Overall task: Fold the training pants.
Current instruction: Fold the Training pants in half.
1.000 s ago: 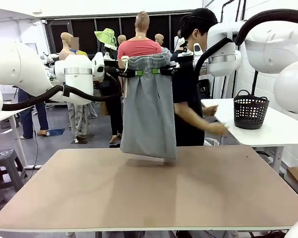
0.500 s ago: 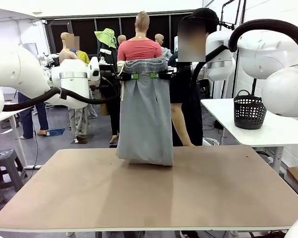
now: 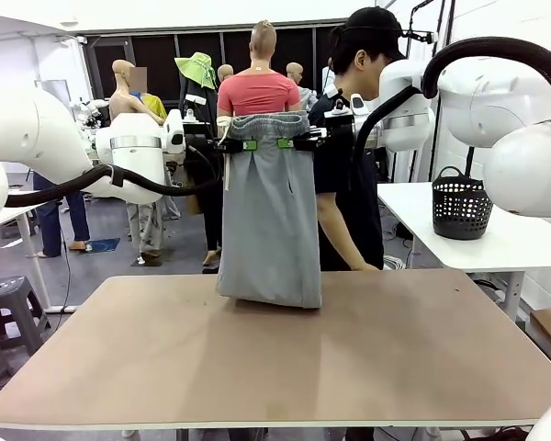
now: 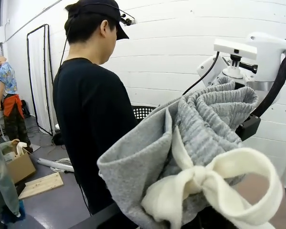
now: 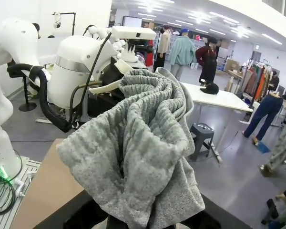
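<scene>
Both claws, the left gripper (image 3: 249, 144) and right gripper (image 3: 286, 142), pinch the training pants (image 3: 270, 225) by the waistband, hanging them straight over the table (image 3: 275, 367) for folding.

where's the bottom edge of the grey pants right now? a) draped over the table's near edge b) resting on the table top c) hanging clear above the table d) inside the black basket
b: the training pants hang from the left hand and right hand at the waistband, and their lower edge bunches on the table.

White walls (image 3: 459, 147) — grey floor (image 3: 101, 266)
</scene>
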Robot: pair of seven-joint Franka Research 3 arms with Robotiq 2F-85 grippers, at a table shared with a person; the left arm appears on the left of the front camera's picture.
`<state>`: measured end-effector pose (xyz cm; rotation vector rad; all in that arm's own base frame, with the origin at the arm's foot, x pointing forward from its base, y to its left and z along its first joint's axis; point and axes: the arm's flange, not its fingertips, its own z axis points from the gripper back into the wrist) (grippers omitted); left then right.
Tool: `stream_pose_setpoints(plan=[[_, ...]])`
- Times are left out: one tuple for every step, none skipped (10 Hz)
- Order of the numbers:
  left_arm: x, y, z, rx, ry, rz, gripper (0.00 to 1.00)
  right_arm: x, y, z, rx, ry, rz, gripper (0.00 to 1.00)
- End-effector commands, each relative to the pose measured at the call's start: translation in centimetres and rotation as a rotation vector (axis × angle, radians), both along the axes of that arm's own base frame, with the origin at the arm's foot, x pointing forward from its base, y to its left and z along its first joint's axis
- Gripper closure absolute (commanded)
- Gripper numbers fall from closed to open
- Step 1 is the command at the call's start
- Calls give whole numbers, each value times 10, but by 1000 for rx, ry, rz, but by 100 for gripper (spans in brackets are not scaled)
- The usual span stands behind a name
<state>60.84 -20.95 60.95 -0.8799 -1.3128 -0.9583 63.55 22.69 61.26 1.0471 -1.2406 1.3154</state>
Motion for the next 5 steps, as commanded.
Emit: stream_pose_setpoints(plan=[[19,0,10,-11,-32,1,100,24,1,8,-21,-29,16,100],[26,-1,15,-9,-52,14,100,34,4,9,-29,-40,4,100],[28,-6,14,-1,-75,17,100,35,3,11,-32,-46,-8,100],[29,-5,14,-10,-117,16,100,37,6,10,-34,-85,-8,100],[31,-5,8,-27,-141,39,100,39,4,9,-43,-114,-26,100]])
